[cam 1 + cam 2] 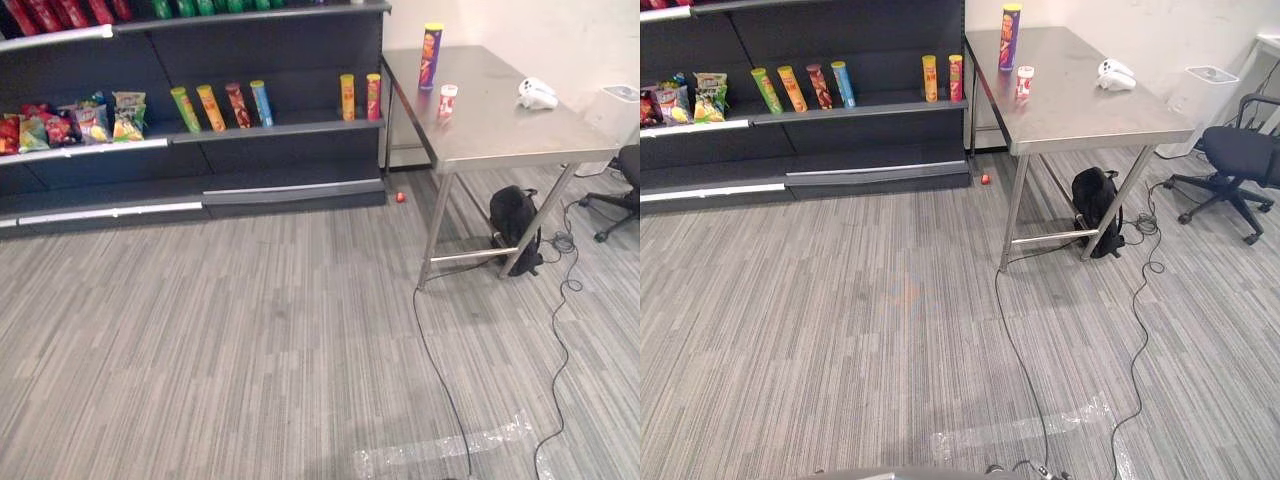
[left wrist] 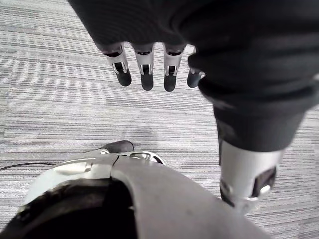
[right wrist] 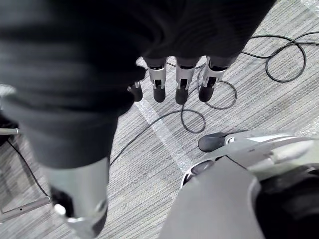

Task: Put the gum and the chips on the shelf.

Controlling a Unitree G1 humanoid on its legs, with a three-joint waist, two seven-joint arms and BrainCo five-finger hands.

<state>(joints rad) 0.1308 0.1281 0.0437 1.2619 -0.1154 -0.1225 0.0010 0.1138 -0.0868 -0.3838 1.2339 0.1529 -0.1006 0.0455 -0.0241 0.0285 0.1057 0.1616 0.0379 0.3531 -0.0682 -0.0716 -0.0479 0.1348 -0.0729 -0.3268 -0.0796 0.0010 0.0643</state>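
Steel table [image 1: 500, 125] at 1 o'clock, purple chips can [image 1: 431, 56] upright near its far edge, small gum tub [image 1: 447, 103] near it but apart, dark shelf [image 1: 270, 128] at 11 o'clock, left hand [image 2: 145, 69] and right hand [image 3: 182, 84] over carpet [image 1: 250, 330], fingers straight and loose, holding nothing

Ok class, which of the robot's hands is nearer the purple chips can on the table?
Right, probably. The chips can stands on the table, ahead to the robot's right. The right hand hangs over tape on that side; the left hand over floor, farther off.
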